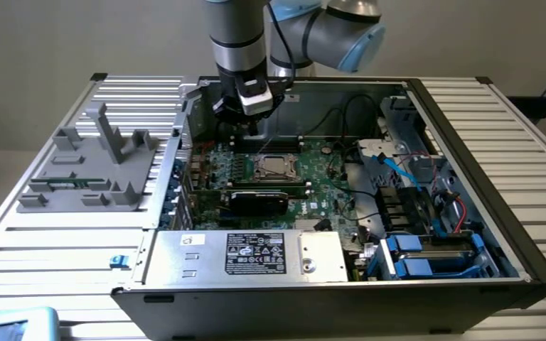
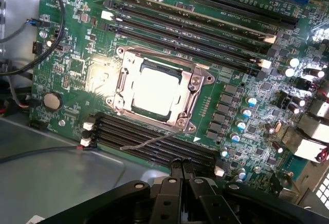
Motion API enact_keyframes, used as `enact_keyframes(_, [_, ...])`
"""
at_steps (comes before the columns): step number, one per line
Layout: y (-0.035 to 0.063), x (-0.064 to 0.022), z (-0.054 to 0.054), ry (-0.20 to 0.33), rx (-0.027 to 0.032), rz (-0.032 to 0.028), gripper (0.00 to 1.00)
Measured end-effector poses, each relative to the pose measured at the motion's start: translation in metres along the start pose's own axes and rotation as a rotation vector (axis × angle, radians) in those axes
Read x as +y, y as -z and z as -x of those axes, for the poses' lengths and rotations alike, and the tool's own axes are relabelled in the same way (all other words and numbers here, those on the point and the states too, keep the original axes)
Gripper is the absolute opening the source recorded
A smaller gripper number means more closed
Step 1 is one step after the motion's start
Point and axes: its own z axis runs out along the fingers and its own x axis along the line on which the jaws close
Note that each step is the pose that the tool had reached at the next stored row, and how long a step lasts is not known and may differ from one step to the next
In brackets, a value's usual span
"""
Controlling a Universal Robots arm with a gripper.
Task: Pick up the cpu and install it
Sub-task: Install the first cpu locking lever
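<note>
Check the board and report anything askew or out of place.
One thing stands out: the thin wire lever at the socket's edge juts out slanting across the memory slots instead of lying along the socket frame, so it looks unlatched. The cpu itself sits square.

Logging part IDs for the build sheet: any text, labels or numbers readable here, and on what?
None can be read for certain.
Black label on the silver box: white print, too small.
White sticker on that box: blurred.
White lettering on the motherboard by the slots: blurred.
cpu top: glare, no marking visible.
</note>
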Motion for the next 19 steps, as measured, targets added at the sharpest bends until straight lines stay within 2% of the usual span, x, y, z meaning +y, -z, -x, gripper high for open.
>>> enact_keyframes(10, [-0.0039,0.0008,0.001,-0.167,0.0331,0.0238,0.11])
enact_keyframes(12, [-0.0057,0.0011,0.001,-0.192,0.0381,0.0273,0.11])
enact_keyframes(16, [-0.0112,0.0019,0.003,-0.216,0.0435,0.0262,0.11])
enact_keyframes(19, [-0.0136,0.0022,0.004,-0.232,0.0484,0.0154,0.11])
